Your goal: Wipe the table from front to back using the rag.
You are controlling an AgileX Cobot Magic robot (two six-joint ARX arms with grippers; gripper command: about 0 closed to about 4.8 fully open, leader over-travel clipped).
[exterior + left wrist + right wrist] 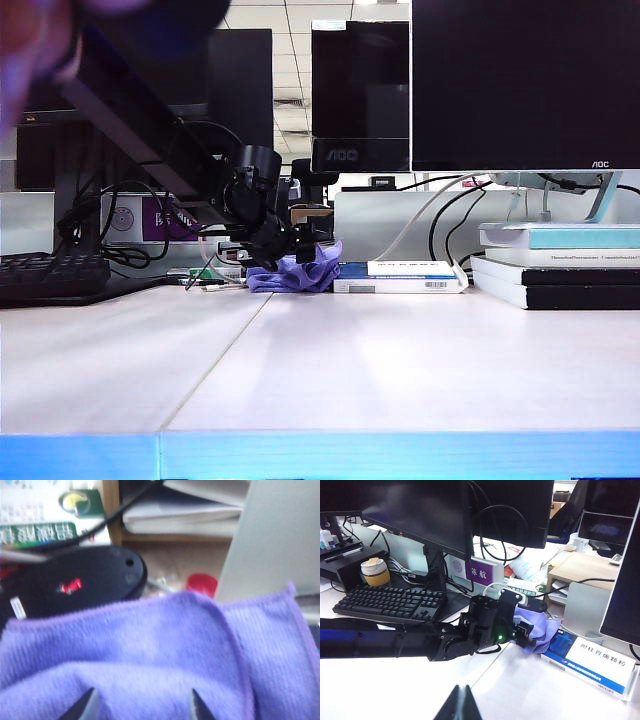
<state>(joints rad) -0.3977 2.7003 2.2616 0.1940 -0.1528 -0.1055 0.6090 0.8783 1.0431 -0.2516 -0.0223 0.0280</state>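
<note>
Across the table (400,370), left fingers (85,707) spread wide on the rag (150,650); right fingers (460,705) closed, empty.

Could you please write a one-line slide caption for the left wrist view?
Left pincer, open, over the crumpled lavender terry rag.

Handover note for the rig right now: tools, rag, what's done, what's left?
Left tool: at the far end of the table, fingers spread over the rag; whether it grips the cloth cannot be told.
Right tool: fingertips together, shut and empty, above the near table, away from the rag.
Rag: bunched at the back of the table, beside the blue-and-white medicine box.
Done: rag is at the back, consistent with a front-to-back stroke.
Left: confirm whether another pass is needed, then release and retract the left arm.
</note>
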